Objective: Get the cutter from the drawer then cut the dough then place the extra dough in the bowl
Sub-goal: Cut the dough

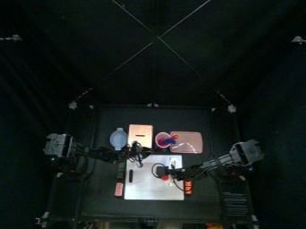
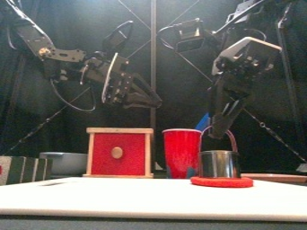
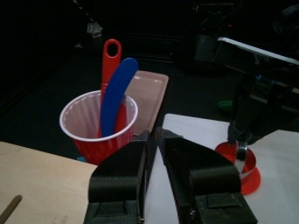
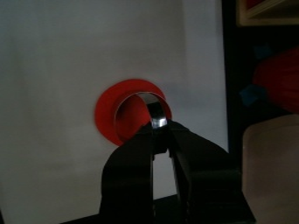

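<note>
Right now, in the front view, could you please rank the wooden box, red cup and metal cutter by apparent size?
Largest: wooden box.
Then: red cup.
Smallest: metal cutter, although it stands nearer the camera.

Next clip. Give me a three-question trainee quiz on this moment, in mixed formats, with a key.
1. True or false: the cutter stands on the dough.
2. The right gripper is: A) open above the cup; B) shut on the cutter's wire handle; C) holding a knife.
3. Fill in: the red cup holds a red knife and a ___ one.
Key: 1 true; 2 B; 3 blue.
</note>
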`<state>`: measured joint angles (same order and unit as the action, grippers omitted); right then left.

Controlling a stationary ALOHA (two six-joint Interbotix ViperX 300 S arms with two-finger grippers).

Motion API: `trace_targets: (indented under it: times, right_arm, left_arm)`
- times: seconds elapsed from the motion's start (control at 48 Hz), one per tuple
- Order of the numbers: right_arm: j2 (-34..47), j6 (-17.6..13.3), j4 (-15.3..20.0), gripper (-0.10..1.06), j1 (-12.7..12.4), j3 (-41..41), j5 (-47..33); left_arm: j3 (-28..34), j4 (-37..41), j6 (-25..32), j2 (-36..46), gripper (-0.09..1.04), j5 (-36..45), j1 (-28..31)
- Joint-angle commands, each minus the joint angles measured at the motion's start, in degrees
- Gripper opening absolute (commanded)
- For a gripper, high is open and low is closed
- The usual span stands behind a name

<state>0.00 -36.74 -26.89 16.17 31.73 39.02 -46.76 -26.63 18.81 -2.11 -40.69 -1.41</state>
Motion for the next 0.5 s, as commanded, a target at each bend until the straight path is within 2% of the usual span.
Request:
trace_targets:
  times: [0.021,0.229,0.5]
  right_arm:
    - [-0.7,-0.2,0.9,0.62,0.4,-0.6,-0.8]
    - [-2.5,0.2,0.7,0.77,-0.1,-0.3,-1.1]
    - [-12.0,-0.2,0.1,0.77,-2.1,4.4,-8.3]
  left_arm:
    - [0.6,-0.2,0.1,0.3,0.6,-0.3,0.0]
    - [0.6,-0.2,0.1,0.3,0.6,-0.3,0.1]
    - [0.6,-0.2,0.0,0.1,0.6,-0.3,0.3]
